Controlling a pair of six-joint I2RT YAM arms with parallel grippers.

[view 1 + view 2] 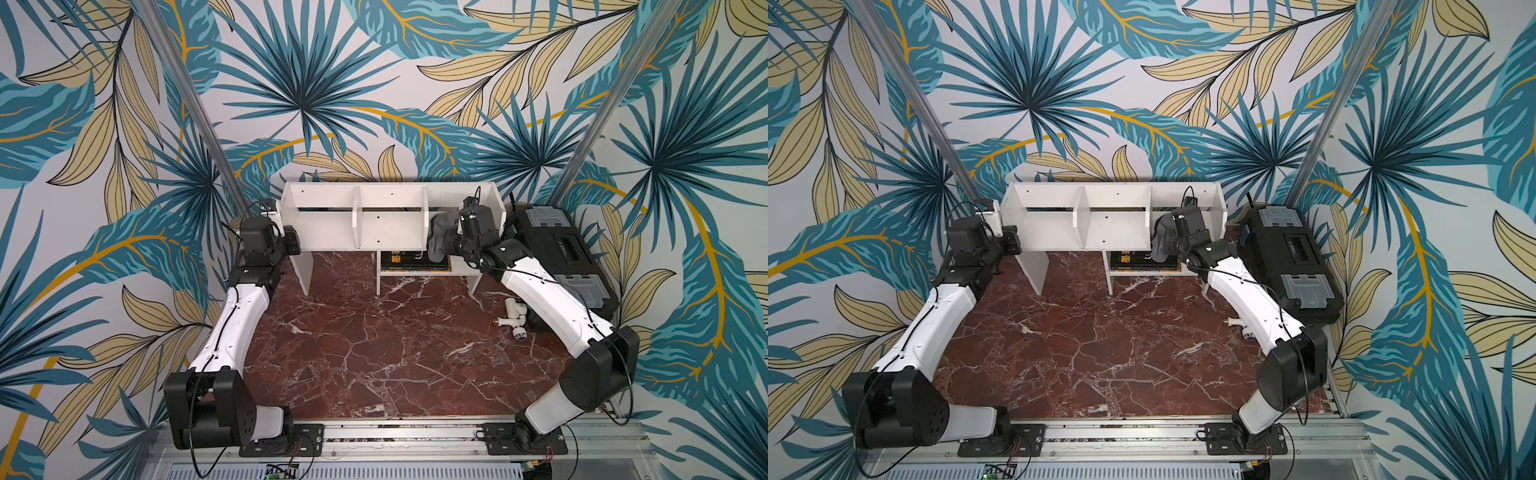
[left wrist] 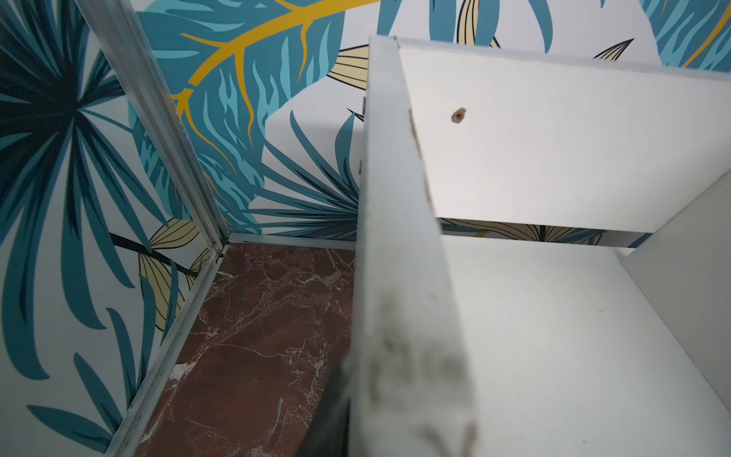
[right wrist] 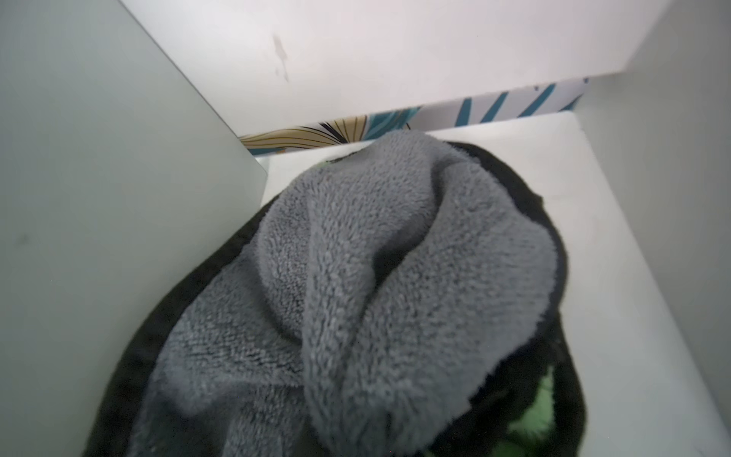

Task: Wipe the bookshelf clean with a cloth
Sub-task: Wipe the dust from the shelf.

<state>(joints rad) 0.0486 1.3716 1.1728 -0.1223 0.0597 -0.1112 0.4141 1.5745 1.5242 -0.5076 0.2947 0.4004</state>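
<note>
**Right wrist view: cloth (image 3: pixel 375 277) wadded up in the right compartment of the bookshelf (image 3: pixel 601 221)**

That view is pretty much all cloth: a fluffy grey rag with a dark edge trim, bunched on the floor of the right compartment. In both top views it sits at the near edge of that compartment, with a tail drooping over the front. The right gripper (image 1: pixel 452 237) is pinched tight on it, fingers buried in the fabric.

Over at the left end of the shelf, the left gripper (image 1: pixel 293 242) straddles the end panel. The left wrist view shows one dark finger (image 2: pixel 330 411) flat against the panel's outer face, so it looks clamped on the board.

A black toolbox (image 1: pixel 561 253) sits just right of the shelf.
</note>
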